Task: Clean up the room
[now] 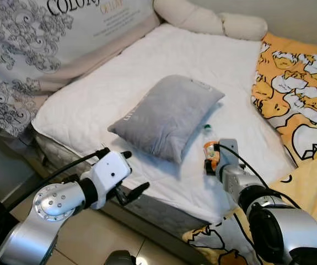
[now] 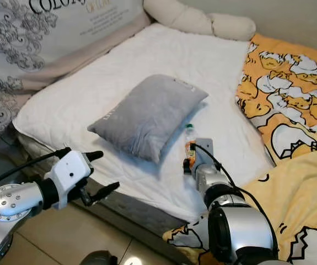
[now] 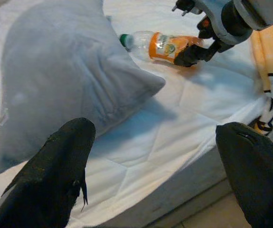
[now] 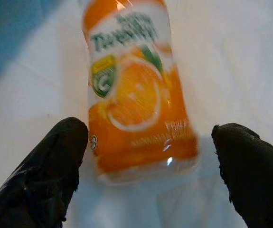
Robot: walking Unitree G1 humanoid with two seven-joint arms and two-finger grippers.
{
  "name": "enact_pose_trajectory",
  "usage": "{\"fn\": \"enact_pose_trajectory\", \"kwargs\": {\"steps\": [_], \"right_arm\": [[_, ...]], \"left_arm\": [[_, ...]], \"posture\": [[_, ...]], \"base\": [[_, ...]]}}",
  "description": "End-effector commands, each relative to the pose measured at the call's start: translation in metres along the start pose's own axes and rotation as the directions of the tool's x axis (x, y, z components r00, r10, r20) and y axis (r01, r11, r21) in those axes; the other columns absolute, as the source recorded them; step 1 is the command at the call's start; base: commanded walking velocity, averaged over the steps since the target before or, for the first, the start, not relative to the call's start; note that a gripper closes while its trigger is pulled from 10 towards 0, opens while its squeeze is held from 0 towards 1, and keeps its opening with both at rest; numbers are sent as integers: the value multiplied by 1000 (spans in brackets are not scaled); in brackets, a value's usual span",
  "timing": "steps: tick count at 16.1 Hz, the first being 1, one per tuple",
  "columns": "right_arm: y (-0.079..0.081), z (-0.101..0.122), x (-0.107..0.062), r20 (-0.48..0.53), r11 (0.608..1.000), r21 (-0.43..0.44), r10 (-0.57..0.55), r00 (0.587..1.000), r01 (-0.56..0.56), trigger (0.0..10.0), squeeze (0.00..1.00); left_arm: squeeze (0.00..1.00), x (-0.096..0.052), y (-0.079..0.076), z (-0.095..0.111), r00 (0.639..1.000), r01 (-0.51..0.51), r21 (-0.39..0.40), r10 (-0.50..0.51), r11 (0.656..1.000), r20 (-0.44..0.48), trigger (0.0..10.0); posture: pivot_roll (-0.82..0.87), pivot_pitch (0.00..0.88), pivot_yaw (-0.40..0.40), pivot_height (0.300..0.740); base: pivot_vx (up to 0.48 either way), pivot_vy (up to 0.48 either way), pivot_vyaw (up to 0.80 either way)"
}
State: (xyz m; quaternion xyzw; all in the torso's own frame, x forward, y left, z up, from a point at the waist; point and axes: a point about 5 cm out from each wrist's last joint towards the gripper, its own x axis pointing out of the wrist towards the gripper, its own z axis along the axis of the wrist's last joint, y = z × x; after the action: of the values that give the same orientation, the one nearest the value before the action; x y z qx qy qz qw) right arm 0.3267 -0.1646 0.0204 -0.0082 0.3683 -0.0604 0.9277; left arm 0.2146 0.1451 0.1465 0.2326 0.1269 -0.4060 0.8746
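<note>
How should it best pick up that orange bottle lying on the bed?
Across the labelled middle of the bottle, coming from its base end. It lies flat on the bed, cap toward the pillow, sides free. The right hand is open, a finger either side of the base.

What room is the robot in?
Most likely a bedroom: there's a bed with a white mattress, a grey pillow lying on it, and a yellow cartoon-print duvet along one side.
</note>
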Motion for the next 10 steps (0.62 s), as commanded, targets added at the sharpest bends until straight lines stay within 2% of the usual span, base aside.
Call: {"fn": "enact_pose_trajectory", "kwargs": {"steps": [1,3,4,5,7,8,9,10], "right_arm": [[-7,-6,1,-20,1000,24,-2,1000,2,10000,0],[-12,-12,1,-29,999,32,-1,1000,2,10000,0],[-16,-15,1,-32,998,61,-7,999,9,4314,0],[-17,-14,1,-23,998,64,-9,1000,10,3176,0],[-18,-11,1,1,998,58,0,1000,0,2549,0],[-18,-8,1,19,999,40,5,1000,-6,3373,0],[-19,-2,1,42,1000,15,-7,999,6,9333,0],[-19,1,1,60,1000,6,-22,998,21,10000,0]], "left_arm": [[0,-2,-4,4,1000,19,11,-19,1000,-1,10000],[0,-4,-6,5,1000,23,9,-23,1000,-5,10000],[0,-6,-6,5,1000,23,9,-23,1000,-11,10000],[0,-7,-5,6,1000,19,9,-19,1000,-13,10000],[0,-9,-5,7,1000,13,11,-13,1000,-16,10000],[0,-10,-5,7,1000,9,11,-9,1000,-19,10000],[0,-11,-5,8,1000,1,10,-1,1000,-21,10000],[0,-13,-5,8,1000,-5,7,5,1000,-23,10000]], "posture": [[349,107,-26,740],[355,116,-24,740],[362,116,-25,740],[364,114,-26,740],[370,111,-34,740],[374,110,-41,740],[378,110,-49,740],[380,108,-55,740]], "base": [[0,0,0],[0,0,0],[0,0,0],[0,0,0],[0,0,0],[0,0,0],[0,0,0],[0,0,0]]}}
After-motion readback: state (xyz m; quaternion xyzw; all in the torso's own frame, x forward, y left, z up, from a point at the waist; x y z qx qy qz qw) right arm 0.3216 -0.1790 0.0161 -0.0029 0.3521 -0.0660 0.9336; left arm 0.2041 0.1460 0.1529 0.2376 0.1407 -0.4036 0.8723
